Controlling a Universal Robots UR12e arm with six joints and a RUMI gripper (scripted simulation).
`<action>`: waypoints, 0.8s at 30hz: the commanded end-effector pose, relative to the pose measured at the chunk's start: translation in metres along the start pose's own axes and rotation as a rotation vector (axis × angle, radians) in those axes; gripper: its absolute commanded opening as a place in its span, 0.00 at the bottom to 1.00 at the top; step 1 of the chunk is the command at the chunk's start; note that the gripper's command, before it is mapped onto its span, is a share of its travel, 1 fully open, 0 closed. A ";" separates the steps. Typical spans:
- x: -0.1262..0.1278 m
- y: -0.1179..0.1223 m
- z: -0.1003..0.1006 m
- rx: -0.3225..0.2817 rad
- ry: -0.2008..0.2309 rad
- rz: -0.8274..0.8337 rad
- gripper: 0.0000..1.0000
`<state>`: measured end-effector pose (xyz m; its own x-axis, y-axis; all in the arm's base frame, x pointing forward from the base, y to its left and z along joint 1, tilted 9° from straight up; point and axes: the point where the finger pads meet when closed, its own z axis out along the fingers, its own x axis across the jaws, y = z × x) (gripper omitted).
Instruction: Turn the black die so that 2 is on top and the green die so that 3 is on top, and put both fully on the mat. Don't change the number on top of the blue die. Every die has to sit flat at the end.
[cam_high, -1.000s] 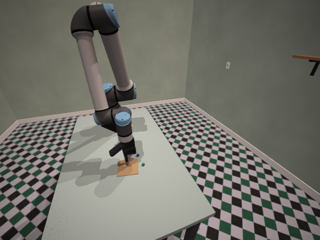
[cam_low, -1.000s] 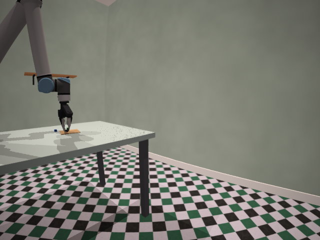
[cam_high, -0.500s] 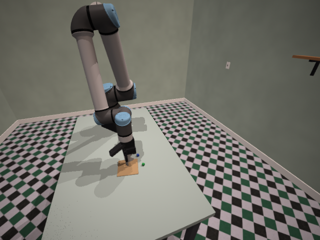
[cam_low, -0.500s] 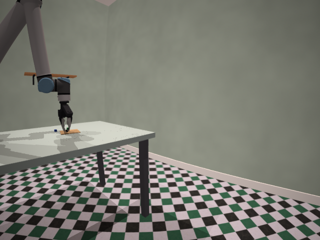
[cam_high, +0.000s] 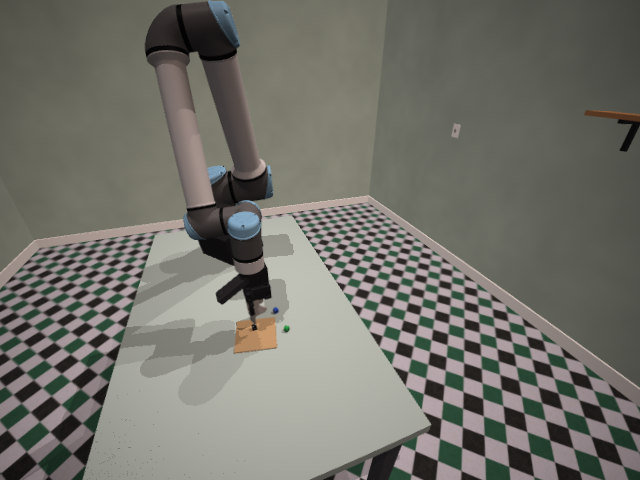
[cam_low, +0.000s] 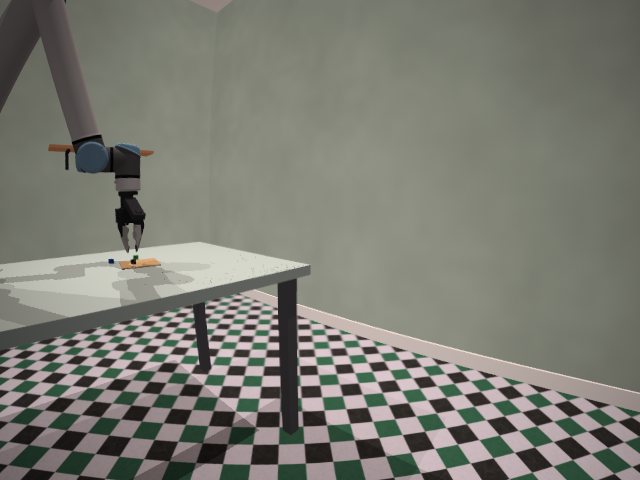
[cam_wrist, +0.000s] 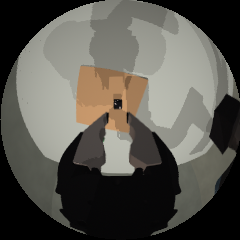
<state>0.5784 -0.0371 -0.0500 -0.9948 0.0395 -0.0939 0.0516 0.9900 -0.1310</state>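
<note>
The black die (cam_high: 254, 327) (cam_low: 133, 261) (cam_wrist: 118, 104) rests on the orange mat (cam_high: 258, 343) (cam_low: 149, 262) (cam_wrist: 90, 95), inside its edges, and looks flat. White pips show on it in the wrist view, too small to read surely. My gripper (cam_low: 132, 251) (cam_wrist: 117, 113) is open by a small gap and empty, pointing down a little above the black die. The green die (cam_high: 286, 328) (cam_low: 135, 256) is on the table just off the mat's side. The blue die (cam_high: 275, 310) (cam_low: 111, 260) is on the table off the mat's corner. Their top numbers cannot be read.
The pale table (cam_high: 310, 392) (cam_low: 222, 263) carries the mat and dice. The blue die stands nearer the arm's base than the green die. Arm shadows fall across the table and part of the mat. A wooden shelf (cam_high: 612, 115) is on the wall, away from the table.
</note>
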 end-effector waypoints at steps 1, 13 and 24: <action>0.000 0.000 -0.026 0.000 0.000 0.000 0.18; 0.000 0.000 -0.050 0.000 0.000 0.000 0.18; 0.000 0.000 -0.050 0.000 0.000 0.000 1.00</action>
<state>0.5739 -0.0304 -0.0011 -0.9949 0.0396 -0.0929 0.0517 0.9901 -0.1308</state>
